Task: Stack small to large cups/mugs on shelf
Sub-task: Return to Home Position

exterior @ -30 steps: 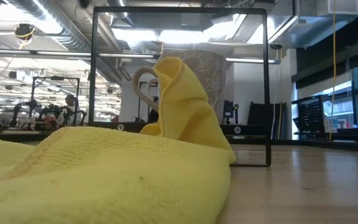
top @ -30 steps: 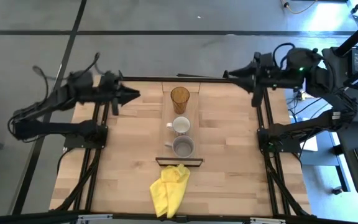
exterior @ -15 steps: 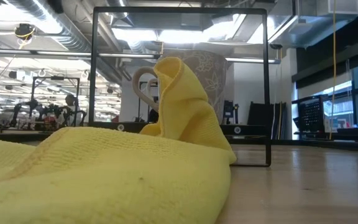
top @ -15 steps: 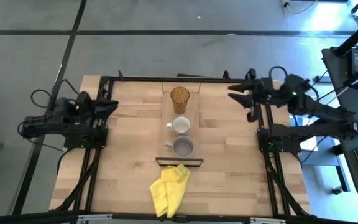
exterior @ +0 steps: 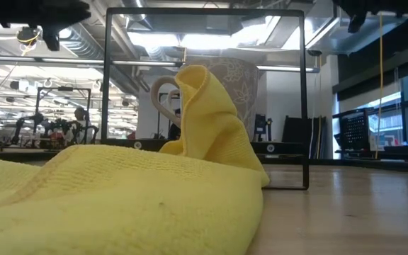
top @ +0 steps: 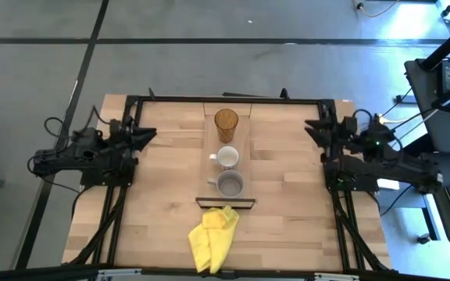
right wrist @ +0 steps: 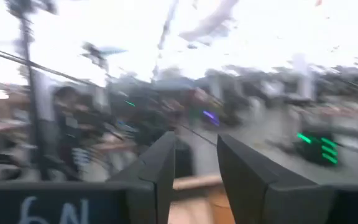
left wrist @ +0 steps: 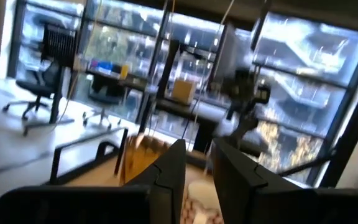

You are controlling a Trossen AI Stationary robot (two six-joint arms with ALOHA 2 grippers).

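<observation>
In the high view the shelf (top: 244,144), a pale narrow plank, lies along the table's middle with a dark lip (top: 225,202) at its near end. On it stand the amber tumbler (top: 226,125) farthest, the white mug (top: 227,157) in the middle, and the grey mug (top: 230,184) nearest the lip, all on their bases. The low view shows the grey mug (exterior: 243,88) behind the yellow cloth. My left gripper (top: 150,133) hovers at the table's left edge, open and holding nothing. My right gripper (top: 311,127) hovers at the right edge, likewise open. Both point toward the shelf.
A crumpled yellow cloth (top: 214,236) lies near the table's near edge, just in front of the shelf's lip, and fills the low view's foreground (exterior: 119,198). Bare tabletop (top: 170,179) lies on both sides of the shelf. A black frame (top: 225,98) runs around the table.
Both arms have drawn back from over the table and folded down. The left gripper went toward the table's left edge, the right gripper toward the right edge, and both sank lower. The tumbler, the two mugs and the cloth have stayed where they were.
</observation>
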